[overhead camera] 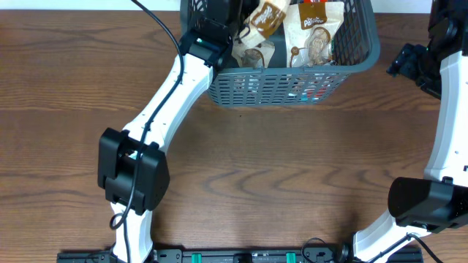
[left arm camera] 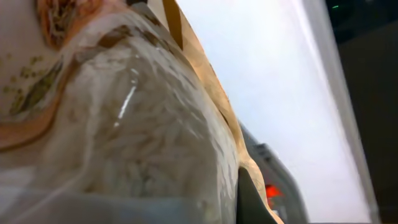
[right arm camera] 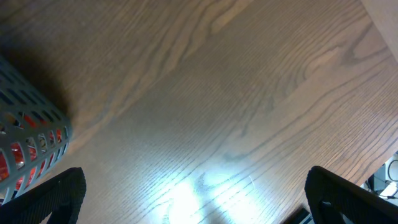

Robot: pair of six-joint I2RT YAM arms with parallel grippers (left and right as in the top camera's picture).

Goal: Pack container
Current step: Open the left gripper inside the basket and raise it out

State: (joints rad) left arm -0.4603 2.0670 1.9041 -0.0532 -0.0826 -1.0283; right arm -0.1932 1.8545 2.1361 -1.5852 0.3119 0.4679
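The container (overhead camera: 281,89), a dark grey slotted basket, stands at the table's far edge and holds snack packets. My left gripper (overhead camera: 228,16) reaches into its left end and is shut on the edge of a cream and brown snack packet (overhead camera: 265,20), which tilts up. That packet (left arm camera: 137,124) fills the left wrist view, too close to show the fingers clearly. A white packet (overhead camera: 316,33) lies beside it in the basket. My right gripper (overhead camera: 404,61) hovers to the right of the basket, open and empty, over bare wood (right arm camera: 202,205). The basket's corner (right arm camera: 28,134) shows at the left of the right wrist view.
Both arm bases (overhead camera: 131,175) (overhead camera: 428,204) stand near the front of the wooden table (overhead camera: 292,168). Red packaging (overhead camera: 316,91) shows through the basket's front slots. A cable (overhead camera: 157,18) runs along the left arm.
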